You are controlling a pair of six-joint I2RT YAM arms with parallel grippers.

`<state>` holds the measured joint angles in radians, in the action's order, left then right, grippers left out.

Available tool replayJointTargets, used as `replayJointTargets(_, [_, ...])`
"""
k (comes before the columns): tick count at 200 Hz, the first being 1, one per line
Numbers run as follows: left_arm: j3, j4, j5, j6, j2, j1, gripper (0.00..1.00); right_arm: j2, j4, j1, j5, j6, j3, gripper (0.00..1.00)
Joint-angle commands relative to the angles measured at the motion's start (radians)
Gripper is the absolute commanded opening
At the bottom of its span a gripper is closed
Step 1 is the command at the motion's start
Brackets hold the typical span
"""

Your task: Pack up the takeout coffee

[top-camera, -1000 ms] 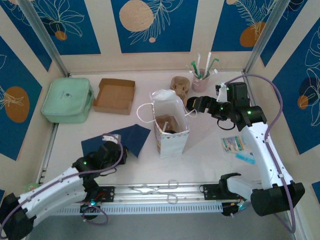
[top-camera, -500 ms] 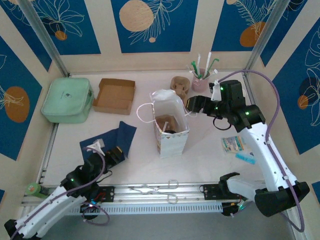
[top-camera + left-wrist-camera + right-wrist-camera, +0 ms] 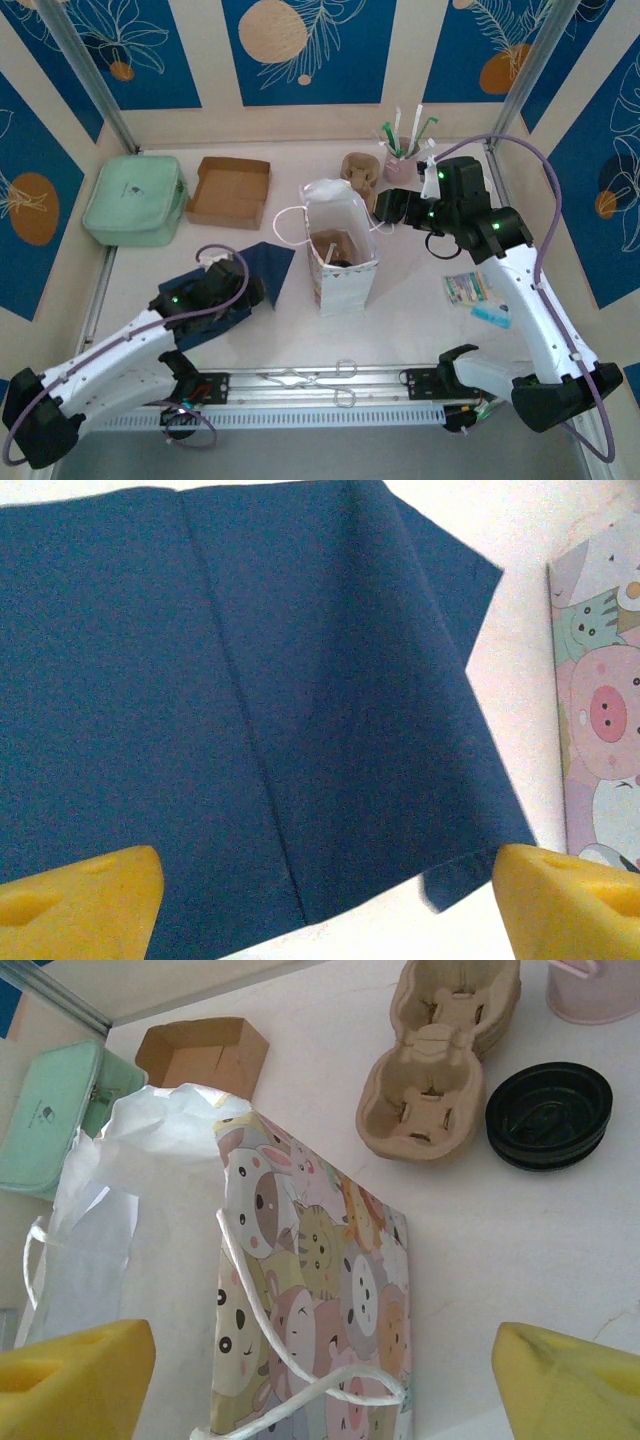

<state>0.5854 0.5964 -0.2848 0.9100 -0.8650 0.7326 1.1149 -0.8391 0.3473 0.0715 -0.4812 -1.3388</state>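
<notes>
Seemingly, the main step is done. Inside the open bag (image 3: 347,278), seen from above, a brown shape with a dark patch beside it is made out. It is judged to be the coffee (image 3: 330,246), though cup and lid cannot be told apart clearly.

The left gripper (image 3: 325,885) is held low over the blue napkin (image 3: 250,680), just beside the bag. Its jaws are spread wide and nothing is grasped between them.

The right gripper (image 3: 322,1375) is poised just to the right of the bag, likewise spread and empty.

Behind the bag, the carrier (image 3: 440,1070) and a stack of black lids (image 3: 548,1115) are left on the table, apart from it.

Little is thought to remain: perhaps the napkin is to be added, but that is only guessed from where the left gripper is placed.
</notes>
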Motion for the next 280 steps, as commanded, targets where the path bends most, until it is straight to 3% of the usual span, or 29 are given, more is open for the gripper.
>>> replayJointTargets(1, [0.018, 0.063, 0.011, -0.062, -0.012, -0.032, 0.86, -0.007, -0.025, 0.005, 0.019, 0.021, -0.021, 0.88])
replayJointTargets(34, [0.115, 0.073, 0.042, -0.145, -0.109, -0.038, 0.85, -0.007, -0.024, 0.006, 0.01, 0.027, -0.011, 0.88])
replayJointTargets(48, [0.151, 0.109, 0.007, -0.151, -0.149, -0.042, 0.92, -0.006, -0.021, 0.005, 0.01, 0.028, -0.011, 0.88])
replayJointTargets(87, [0.193, 0.08, 0.096, -0.167, -0.329, -0.158, 0.92, -0.004, -0.005, 0.005, 0.001, 0.018, 0.005, 0.88])
replayJointTargets(124, [0.188, 0.011, 0.169, -0.183, -0.458, -0.227, 0.79, -0.016, -0.009, 0.002, 0.01, 0.024, 0.015, 0.88])
replayJointTargets(234, [0.119, -0.097, 0.202, -0.184, -0.671, -0.269, 0.53, -0.041, 0.002, -0.048, -0.013, 0.023, 0.056, 0.88])
replayJointTargets(280, [0.078, -0.13, 0.217, -0.171, -0.677, -0.269, 0.19, -0.047, 0.011, -0.063, -0.02, 0.016, 0.064, 0.88])
